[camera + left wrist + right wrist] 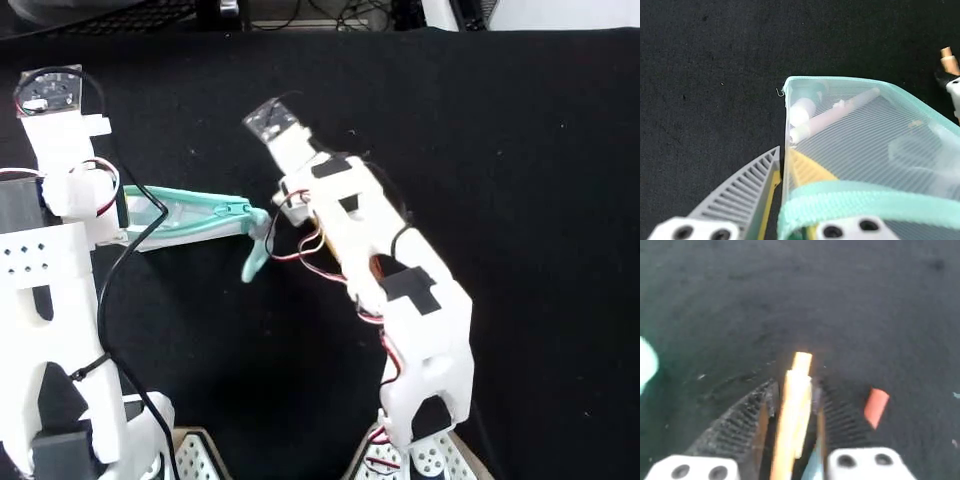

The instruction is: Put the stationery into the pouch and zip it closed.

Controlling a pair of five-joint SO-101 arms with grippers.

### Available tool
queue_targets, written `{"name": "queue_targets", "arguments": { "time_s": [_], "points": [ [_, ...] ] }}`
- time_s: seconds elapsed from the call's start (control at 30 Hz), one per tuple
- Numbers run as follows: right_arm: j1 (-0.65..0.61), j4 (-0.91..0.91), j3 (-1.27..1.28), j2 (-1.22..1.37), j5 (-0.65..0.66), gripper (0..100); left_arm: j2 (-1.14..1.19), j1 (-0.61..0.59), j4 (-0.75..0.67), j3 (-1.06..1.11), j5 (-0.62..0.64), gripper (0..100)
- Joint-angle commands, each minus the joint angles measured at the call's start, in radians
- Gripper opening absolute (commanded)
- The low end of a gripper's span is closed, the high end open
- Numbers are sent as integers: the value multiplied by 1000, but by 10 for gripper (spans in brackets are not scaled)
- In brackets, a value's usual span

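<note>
A clear pouch [195,212] with mint trim lies between the two arms. My left gripper [135,215] is shut on its end. In the left wrist view the pouch [865,135] holds a pink pen [840,111] and white items, and its edge is pinched in my left gripper [782,155]. My right gripper [272,222] is at the pouch's other end, beside a hanging mint strap [255,258]. In the right wrist view my right gripper [794,382] is closing on an orange stick [792,410] just above the black cloth.
A small red piece [875,406] lies on the black cloth [500,150] close to my right gripper's fingers. The cloth covers the table, with open room to the right and at the back. Cables and equipment line the far edge.
</note>
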Motion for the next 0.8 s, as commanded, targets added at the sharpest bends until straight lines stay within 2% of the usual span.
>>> {"name": "queue_targets", "arguments": {
  "time_s": [0.0, 0.13, 0.3, 0.6, 0.77],
  "points": [
    [-23, 20, -51, -5, 40, 14, 3, -12, -8, 18, -5, 29],
    [3, 72, -56, -39, -46, 12, 3, -12, -8, 18, -5, 29],
    [44, 133, 31, -239, -112, 12, 3, -12, -8, 13, -5, 29],
    [43, 133, 579, -809, -114, 12, 3, -10, -8, 18, -5, 29],
    [41, 137, 892, -1021, -69, 12, 6, -10, -12, 19, -5, 29]
  ]
}}
